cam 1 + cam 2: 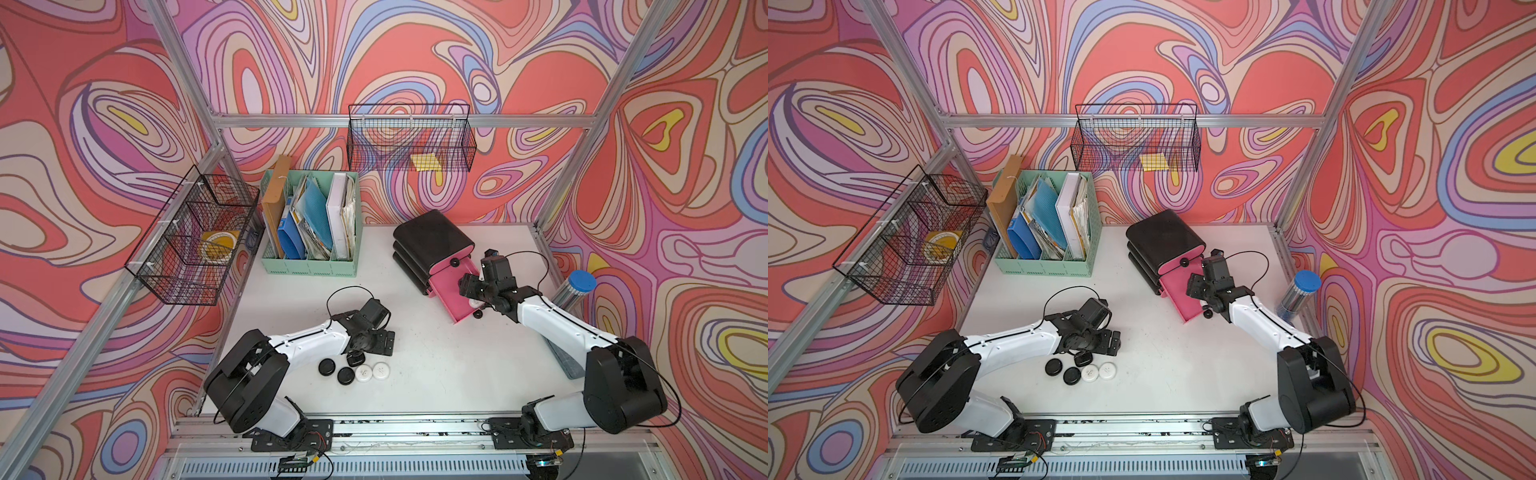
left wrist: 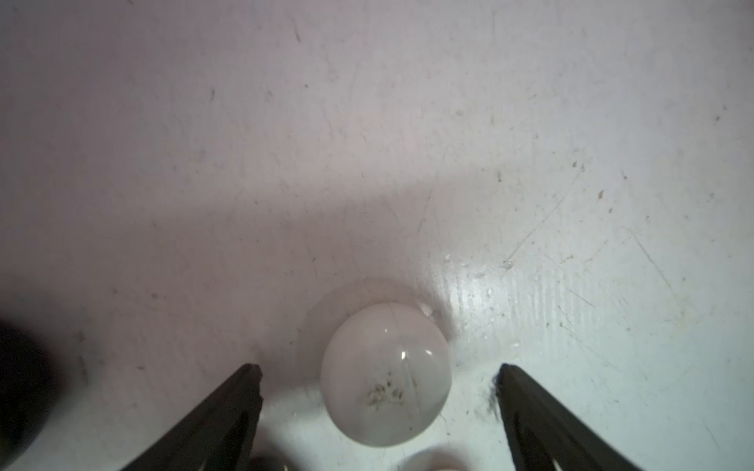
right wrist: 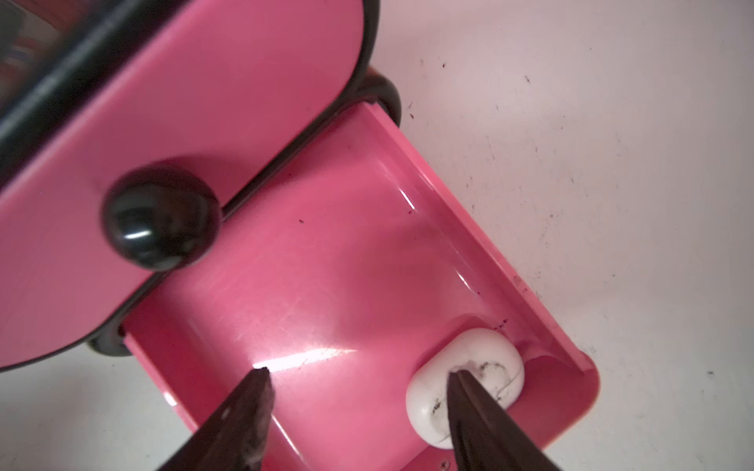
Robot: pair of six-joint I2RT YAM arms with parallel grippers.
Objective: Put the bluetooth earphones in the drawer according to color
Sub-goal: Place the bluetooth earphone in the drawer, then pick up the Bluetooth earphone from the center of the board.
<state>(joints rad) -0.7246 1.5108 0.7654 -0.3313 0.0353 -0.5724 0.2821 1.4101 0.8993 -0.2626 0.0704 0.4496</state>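
Observation:
The drawer cabinet [image 1: 432, 237] is glossy black with pink fronts. One pink drawer [image 1: 446, 297] below the top front is pulled out. In the right wrist view a white oblong earphone case [image 3: 489, 359] lies in a corner of that drawer [image 3: 326, 265], partly behind one finger. My right gripper [image 3: 358, 372] hangs open just above the drawer floor [image 1: 468, 291]. Black round cases [image 1: 327, 367] and white round cases [image 1: 381, 370] lie in a cluster on the table. My left gripper [image 2: 378, 370] is open, straddling a white case [image 2: 385, 375] without touching it.
A mint-green file organizer [image 1: 309, 224] stands at the back left of the table. Wire baskets hang on the left frame [image 1: 195, 241] and the back wall [image 1: 411, 139]. A clear cylinder with a blue lid [image 1: 577, 291] stands at the table's right edge.

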